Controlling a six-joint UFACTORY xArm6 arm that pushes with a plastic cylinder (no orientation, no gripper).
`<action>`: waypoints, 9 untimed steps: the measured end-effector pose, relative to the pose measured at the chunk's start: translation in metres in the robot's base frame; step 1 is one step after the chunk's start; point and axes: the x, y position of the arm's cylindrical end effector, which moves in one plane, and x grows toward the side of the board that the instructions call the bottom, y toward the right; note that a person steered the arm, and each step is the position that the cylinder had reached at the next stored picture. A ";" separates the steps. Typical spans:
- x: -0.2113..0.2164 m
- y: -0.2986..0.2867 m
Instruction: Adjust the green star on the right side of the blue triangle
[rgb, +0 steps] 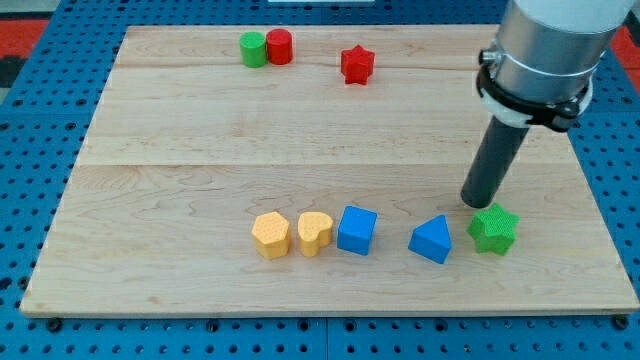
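The tip stood bare, gripping nothing, just above the green star.
The star already lay right of the blue triangle; only a small nudge seemed needed.

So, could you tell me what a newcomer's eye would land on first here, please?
Probably the big grey arm at the view's upper right, its dark rod ending with my tip just above-left of the green star. Next, the bottom row: the blue triangle left of the star, then a blue cube.
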 end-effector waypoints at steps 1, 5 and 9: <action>0.002 0.019; 0.015 0.030; 0.008 -0.133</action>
